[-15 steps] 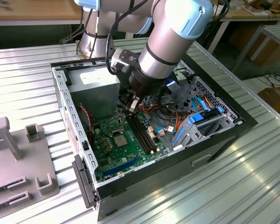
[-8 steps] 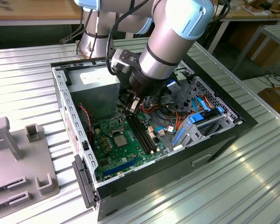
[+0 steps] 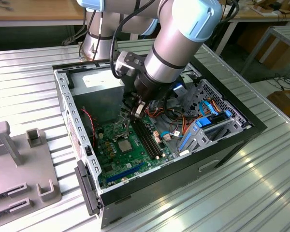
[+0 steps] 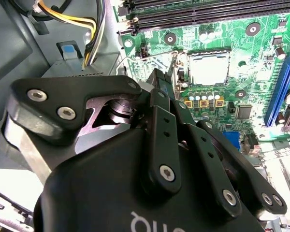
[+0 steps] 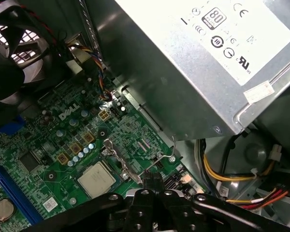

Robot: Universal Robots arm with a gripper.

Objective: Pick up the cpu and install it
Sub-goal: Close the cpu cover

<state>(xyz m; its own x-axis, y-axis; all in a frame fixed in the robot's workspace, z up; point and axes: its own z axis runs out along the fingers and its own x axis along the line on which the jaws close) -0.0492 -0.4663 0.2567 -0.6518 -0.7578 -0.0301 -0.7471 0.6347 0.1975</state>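
Your cpu [image 5: 96, 179] lies flat in its socket [image 4: 209, 69] on the green motherboard [image 3: 117, 155], silver top up, the retaining frame swung open beside it. Treat it as light, stiff and thin, with a slick metal lid and a delicate underside; any hold belongs on opposite edges, kept level. Your end effector [image 5: 153, 182] hangs just beside the socket, near the grey power supply [image 3: 97, 96], fingers pressed together on nothing. The open case [image 3: 193, 164] sits on the ribbed worktop [image 3: 241, 193].

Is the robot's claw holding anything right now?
Nothing: the gripper is shut with nothing between its fingertips, beside the socket. The cpu already lies in the socket.
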